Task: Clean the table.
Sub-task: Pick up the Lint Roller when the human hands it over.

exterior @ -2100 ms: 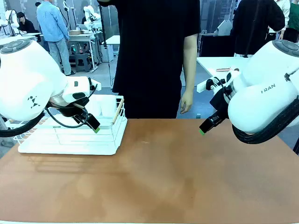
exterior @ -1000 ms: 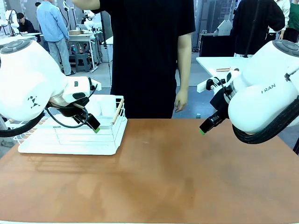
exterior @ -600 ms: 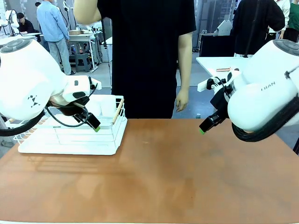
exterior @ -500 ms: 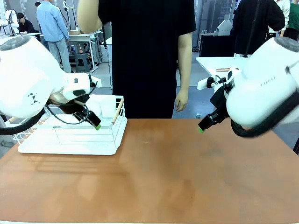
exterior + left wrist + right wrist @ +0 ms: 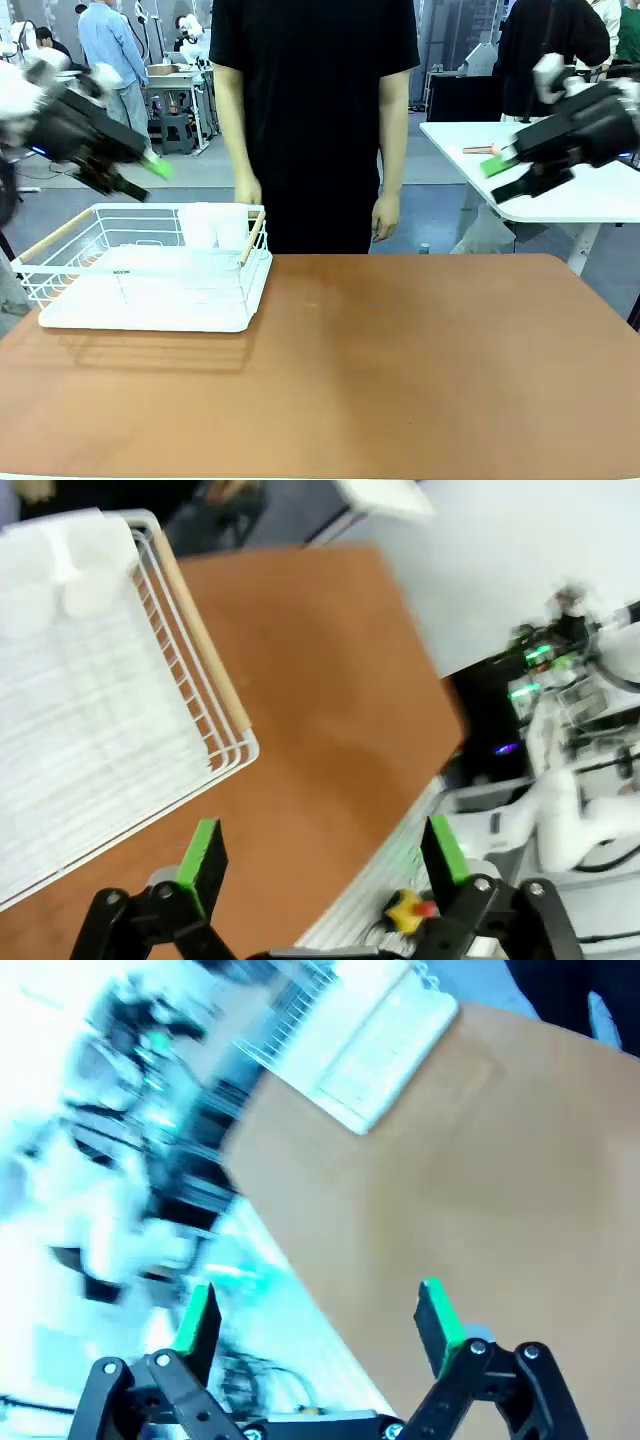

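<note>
The table [image 5: 400, 370] is a wide brown matte top with nothing lying on its bare part; it also shows in the left wrist view [image 5: 330, 710] and the right wrist view [image 5: 490, 1170]. My left gripper [image 5: 152, 167] is raised high above the table's far left, blurred by motion. Its wrist view shows it open [image 5: 322, 852] with nothing between the green pads. My right gripper [image 5: 493, 165] is raised high at the far right, likewise open [image 5: 316, 1318] and holding nothing.
A white wire rack [image 5: 150, 315] with wooden handles stands on the table's left part and holds white cups [image 5: 215, 228]. A person in a black shirt [image 5: 315, 120] stands at the far edge, arms down. A white table [image 5: 600, 200] stands behind on the right.
Both arms have swung up and outward from low over the table to high at the sides. The person's raised arm has come down to the side.
</note>
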`<action>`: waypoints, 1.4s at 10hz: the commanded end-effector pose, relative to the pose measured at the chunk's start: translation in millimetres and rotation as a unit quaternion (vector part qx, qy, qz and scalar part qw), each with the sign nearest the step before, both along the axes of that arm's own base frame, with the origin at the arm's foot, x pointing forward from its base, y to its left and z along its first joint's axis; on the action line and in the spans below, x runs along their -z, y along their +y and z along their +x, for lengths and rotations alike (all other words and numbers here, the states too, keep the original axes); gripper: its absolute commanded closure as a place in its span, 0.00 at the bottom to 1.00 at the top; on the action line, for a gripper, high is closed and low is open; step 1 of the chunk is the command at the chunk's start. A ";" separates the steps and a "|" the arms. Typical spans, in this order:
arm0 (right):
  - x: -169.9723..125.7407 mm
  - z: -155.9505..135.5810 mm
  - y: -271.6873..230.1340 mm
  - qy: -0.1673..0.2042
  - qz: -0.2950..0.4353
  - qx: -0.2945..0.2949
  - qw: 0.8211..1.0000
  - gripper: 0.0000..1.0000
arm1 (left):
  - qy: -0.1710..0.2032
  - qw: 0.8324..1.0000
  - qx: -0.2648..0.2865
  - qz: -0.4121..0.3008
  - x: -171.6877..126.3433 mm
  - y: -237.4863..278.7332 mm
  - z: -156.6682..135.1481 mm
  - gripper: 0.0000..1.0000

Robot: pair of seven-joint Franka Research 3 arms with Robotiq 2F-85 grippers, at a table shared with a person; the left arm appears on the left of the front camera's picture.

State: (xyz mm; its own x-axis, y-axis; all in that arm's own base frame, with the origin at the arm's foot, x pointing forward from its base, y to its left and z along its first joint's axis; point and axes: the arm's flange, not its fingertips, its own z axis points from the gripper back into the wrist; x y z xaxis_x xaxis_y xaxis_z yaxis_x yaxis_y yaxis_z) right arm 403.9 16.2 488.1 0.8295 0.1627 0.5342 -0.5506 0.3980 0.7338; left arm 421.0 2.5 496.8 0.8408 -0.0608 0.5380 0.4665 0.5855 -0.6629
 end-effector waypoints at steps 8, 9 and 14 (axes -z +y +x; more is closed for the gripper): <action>48.7 -38.8 -202.4 0.141 0.142 0.196 0.960 0.00 | 0.052 0.957 -0.237 -0.159 16.8 218.5 -39.5 0.00; 47.9 -38.4 -200.3 0.135 0.139 0.196 0.961 0.00 | 0.055 0.958 -0.233 -0.156 17.2 213.1 -36.2 0.00; 52.0 -41.6 -209.6 0.152 0.137 0.203 0.957 0.00 | 0.066 0.956 -0.244 -0.148 19.7 218.1 -38.7 0.00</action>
State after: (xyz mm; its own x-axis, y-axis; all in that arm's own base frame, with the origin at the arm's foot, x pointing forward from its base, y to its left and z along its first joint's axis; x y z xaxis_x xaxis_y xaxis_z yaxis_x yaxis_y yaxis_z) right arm 361.9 -194.6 433.5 0.9187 -0.3198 0.2316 -0.1276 0.3146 0.9406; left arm 383.1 220.3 475.7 0.7938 0.4942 0.3545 0.0737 0.5004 -0.8627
